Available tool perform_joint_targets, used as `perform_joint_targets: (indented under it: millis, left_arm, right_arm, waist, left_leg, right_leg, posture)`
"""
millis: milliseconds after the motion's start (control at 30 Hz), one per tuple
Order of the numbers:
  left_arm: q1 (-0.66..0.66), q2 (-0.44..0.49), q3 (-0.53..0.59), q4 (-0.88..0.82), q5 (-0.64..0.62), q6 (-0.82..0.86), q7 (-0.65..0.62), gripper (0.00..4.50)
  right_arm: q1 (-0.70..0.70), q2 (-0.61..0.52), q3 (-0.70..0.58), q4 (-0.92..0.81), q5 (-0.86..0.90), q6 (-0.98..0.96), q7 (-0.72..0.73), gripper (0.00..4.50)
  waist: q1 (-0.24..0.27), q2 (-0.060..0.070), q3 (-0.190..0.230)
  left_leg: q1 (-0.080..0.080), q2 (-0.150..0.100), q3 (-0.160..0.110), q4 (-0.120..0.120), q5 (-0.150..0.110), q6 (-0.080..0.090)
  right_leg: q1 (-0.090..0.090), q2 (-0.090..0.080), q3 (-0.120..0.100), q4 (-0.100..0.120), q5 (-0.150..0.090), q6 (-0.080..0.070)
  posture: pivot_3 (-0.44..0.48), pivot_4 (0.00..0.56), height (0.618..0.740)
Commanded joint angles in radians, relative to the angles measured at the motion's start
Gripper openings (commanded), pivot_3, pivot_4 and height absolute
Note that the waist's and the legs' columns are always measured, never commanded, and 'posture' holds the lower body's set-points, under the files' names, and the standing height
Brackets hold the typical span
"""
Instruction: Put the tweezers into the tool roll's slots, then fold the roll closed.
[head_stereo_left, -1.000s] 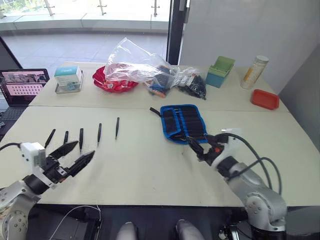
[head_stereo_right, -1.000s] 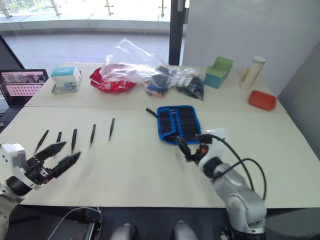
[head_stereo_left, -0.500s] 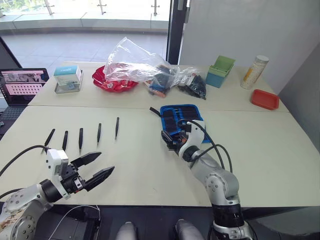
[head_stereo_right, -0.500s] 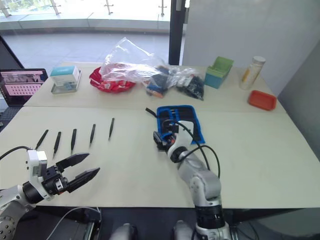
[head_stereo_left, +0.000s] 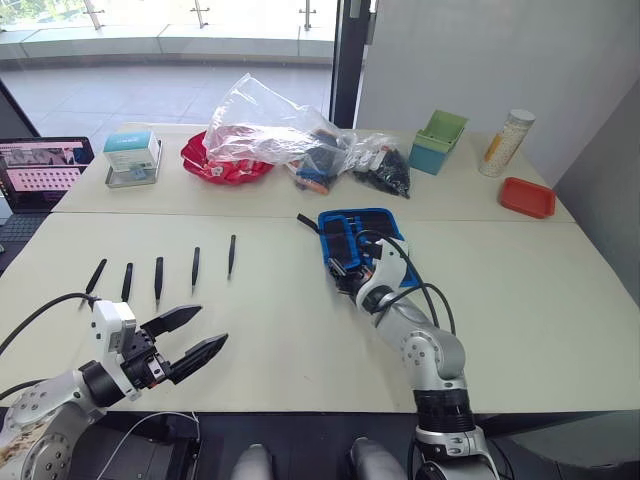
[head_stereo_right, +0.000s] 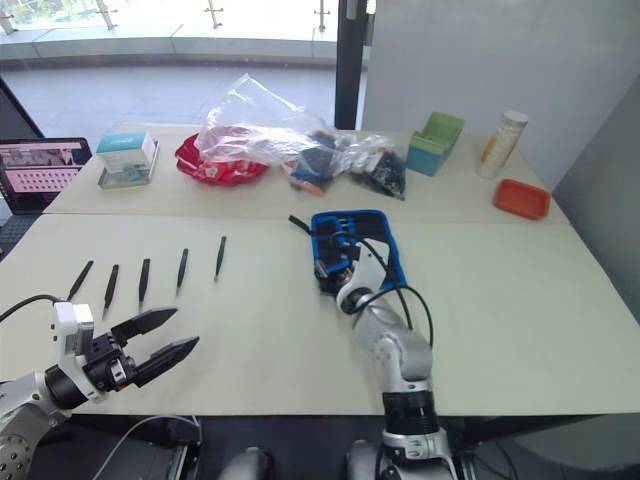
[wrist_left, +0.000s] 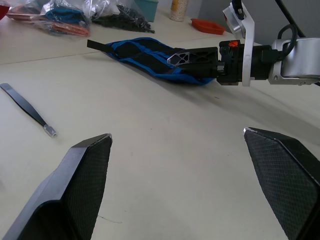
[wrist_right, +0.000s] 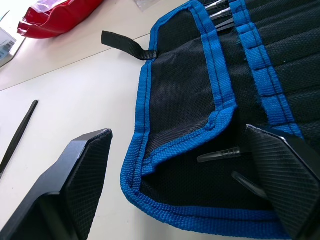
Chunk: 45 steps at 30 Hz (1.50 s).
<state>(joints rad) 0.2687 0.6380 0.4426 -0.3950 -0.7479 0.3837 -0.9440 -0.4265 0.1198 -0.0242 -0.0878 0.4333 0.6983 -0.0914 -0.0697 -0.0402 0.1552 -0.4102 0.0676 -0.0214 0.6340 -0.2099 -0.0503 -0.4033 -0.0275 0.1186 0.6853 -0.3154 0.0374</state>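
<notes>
Since half a second ago, the right claw (head_stereo_left: 345, 268) has moved sideways and down, over the near corner of the tool roll (head_stereo_left: 362, 232), and the left claw (head_stereo_left: 193, 334) keeps hovering open over the counter (head_stereo_left: 520, 290).

Left eye view. Five tweezers (head_stereo_left: 159, 276) lie in a row on the counter, at about 9 o'clock from the roll and well apart from it. The roll lies open near the middle. At 12 o'clock, farther back, sit a clear plastic bag (head_stereo_left: 268, 128) and a green box (head_stereo_left: 441, 142), with a red tray (head_stereo_left: 527, 196) well to the right.

Right eye view. Same layout; the left claw's fingers stand spread, holding nothing, near the tweezers' row at its 5 o'clock side.

Left wrist view. Both black fingers (wrist_left: 82, 175) frame bare counter; one tweezer (wrist_left: 27, 112) lies ahead, the roll and the right claw beyond.

Right wrist view. The fingers (wrist_right: 77, 180) stand wide apart over the roll's blue-edged corner; the slots (wrist_right: 280, 65) and the black strap (wrist_right: 122, 44) show, with some slim items already tucked in the roll.

Progress, as a judgement: the task is at its start. No tweezer of the row is lifted or slotted, and the roll is unfolded; all five insertions and the closing fold remain.
</notes>
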Motion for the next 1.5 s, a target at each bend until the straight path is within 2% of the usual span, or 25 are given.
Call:
perform_joint_targets:
  millis: [33,100,433,467,600,667,867,1067,1267,1500]
  left_arm:
    - [-0.006,-0.001,0.015,-0.033,-0.016,-0.006,0.014,4.48]
    - [-0.007,-0.001,0.010,-0.036,-0.018,-0.002,0.022,4.50]
    - [-0.009,0.001,0.005,-0.039,-0.017,0.004,0.036,4.50]
    - [-0.009,0.001,0.005,-0.039,-0.018,0.004,0.036,4.50]
    - [-0.009,-0.002,-0.002,-0.046,-0.018,0.009,0.045,4.50]
    - [-0.011,-0.003,-0.004,-0.046,-0.019,0.011,0.049,4.50]
    - [-0.039,0.004,-0.001,-0.033,-0.072,0.105,0.108,4.50]
    - [-0.103,0.019,-0.034,-0.004,-0.068,0.137,0.097,4.50]
    - [-0.252,0.063,-0.145,0.095,0.003,0.117,0.019,4.50]
    - [-0.554,0.122,-0.328,0.345,0.155,-0.010,-0.218,4.50]
  right_arm:
    - [-0.042,0.052,0.000,-0.008,0.005,-0.033,0.001,4.25]
    - [-0.047,0.052,-0.003,0.000,0.004,-0.041,-0.001,3.68]
    - [-0.048,0.050,-0.006,0.026,0.003,-0.071,-0.005,0.24]
    - [-0.048,0.050,-0.006,0.028,0.004,-0.075,-0.005,0.03]
    - [-0.048,0.035,0.000,0.034,-0.005,-0.087,0.006,0.03]
    - [-0.044,-0.008,0.049,0.021,-0.037,-0.097,0.054,0.03]
    - [-0.013,-0.252,0.282,-0.055,-0.201,-0.203,0.325,0.03]
    - [0.039,-0.496,0.415,-0.129,-0.303,-0.441,0.631,0.03]
    - [0.091,-0.674,0.458,-0.155,-0.381,-0.731,0.845,0.03]
    - [0.125,-0.761,0.448,-0.131,-0.396,-0.886,0.994,0.03]
  waist:
    - [0.000,0.000,0.000]
    - [0.000,0.000,0.000]
    - [0.000,0.000,0.000]
    - [0.000,0.000,0.000]
    - [0.000,0.000,0.000]
    - [0.000,0.000,0.000]
    - [0.002,0.001,0.001]
    - [0.003,0.001,0.001]
    - [0.007,0.001,0.001]
    - [0.024,0.001,0.001]
  left_leg:
    - [0.000,0.000,0.000,0.000,0.000,0.000]
    - [0.000,0.000,0.000,0.000,0.000,0.000]
    - [0.000,0.000,0.000,0.000,0.000,0.000]
    - [0.000,0.000,0.000,0.000,0.000,0.000]
    - [0.000,0.000,0.000,0.000,0.000,0.000]
    - [0.000,0.000,0.000,0.000,0.000,0.000]
    - [-0.001,0.000,0.000,0.000,0.000,0.000]
    - [-0.003,0.000,-0.001,0.000,0.000,0.000]
    - [-0.002,-0.001,-0.002,0.000,0.000,0.000]
    - [-0.004,-0.001,-0.002,0.003,0.000,0.000]
  right_leg:
    - [0.000,0.000,0.000,0.000,0.000,0.000]
    - [0.000,0.000,0.000,0.000,0.000,0.000]
    - [0.000,0.000,0.000,0.000,0.000,0.000]
    - [0.000,0.000,0.000,0.000,0.000,0.000]
    - [0.000,0.000,0.000,0.000,0.000,0.000]
    - [0.000,0.000,0.000,0.000,0.000,0.000]
    - [0.000,0.000,0.000,-0.001,0.000,0.000]
    - [0.000,0.000,-0.001,-0.003,0.000,0.000]
    - [0.001,0.001,-0.001,-0.004,0.000,0.000]
    - [0.001,0.001,-0.001,-0.004,0.000,0.000]
  posture:
    - [0.000,0.150,0.723]
    - [0.000,0.150,0.723]
    - [0.000,0.150,0.723]
    - [0.000,0.150,0.723]
    - [0.000,0.150,0.723]
    - [0.000,0.150,0.723]
    - [0.000,0.150,0.723]
    - [0.000,0.150,0.723]
    - [0.000,0.150,0.723]
    - [0.000,0.150,0.723]
